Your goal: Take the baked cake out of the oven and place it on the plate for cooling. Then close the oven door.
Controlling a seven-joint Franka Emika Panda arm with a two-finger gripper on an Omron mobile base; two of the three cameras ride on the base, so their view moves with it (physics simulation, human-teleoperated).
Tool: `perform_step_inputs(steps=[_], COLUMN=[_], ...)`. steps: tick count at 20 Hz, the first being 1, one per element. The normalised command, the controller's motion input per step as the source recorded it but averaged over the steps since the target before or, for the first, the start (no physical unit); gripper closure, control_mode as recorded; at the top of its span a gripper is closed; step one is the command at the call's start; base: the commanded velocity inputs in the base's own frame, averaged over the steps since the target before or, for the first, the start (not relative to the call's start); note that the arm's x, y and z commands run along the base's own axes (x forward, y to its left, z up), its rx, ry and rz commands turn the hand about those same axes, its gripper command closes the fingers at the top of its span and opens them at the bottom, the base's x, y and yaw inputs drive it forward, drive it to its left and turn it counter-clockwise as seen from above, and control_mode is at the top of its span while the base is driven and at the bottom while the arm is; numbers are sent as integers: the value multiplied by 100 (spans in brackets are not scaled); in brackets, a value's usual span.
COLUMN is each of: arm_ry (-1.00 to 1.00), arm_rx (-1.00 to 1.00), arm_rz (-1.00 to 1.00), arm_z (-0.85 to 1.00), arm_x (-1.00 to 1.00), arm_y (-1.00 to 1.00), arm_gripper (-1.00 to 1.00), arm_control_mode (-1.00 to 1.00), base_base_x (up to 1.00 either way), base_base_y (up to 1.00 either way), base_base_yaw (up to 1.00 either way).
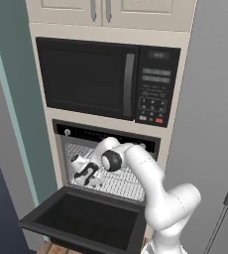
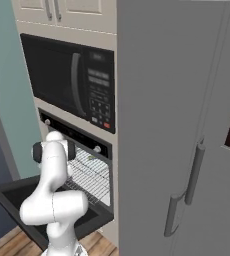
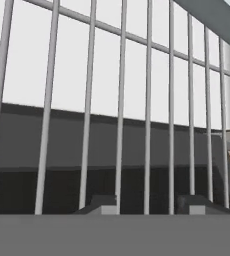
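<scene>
My gripper (image 1: 87, 174) sits inside the oven (image 1: 106, 166) over the wire rack's (image 1: 117, 182) left edge — grip state unclear, cake unseen. Fingers could snag the bars — I'm low.

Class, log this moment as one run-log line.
black oven door: open | gripper: inside black wall oven, over silver wire rack

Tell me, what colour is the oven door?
Black. The open oven door shows best in the left base view.
</scene>
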Motion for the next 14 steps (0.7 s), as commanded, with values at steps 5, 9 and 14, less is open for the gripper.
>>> perform_step_inputs(steps=[5,9,14], arm_ry=[11,13,16], arm_rx=[0,0,0], arm_rz=[0,0,1], arm_z=[-100,-100,-100], arm_x=[-100,-100,-100], arm_y=[99,100,100], arm_gripper=[-100,-100,-100], arm_control_mode=[-100,-100,-100], base_base_x=[0,0,0], base_base_y=[0,0,0], base_base_yaw=[0,0,0])
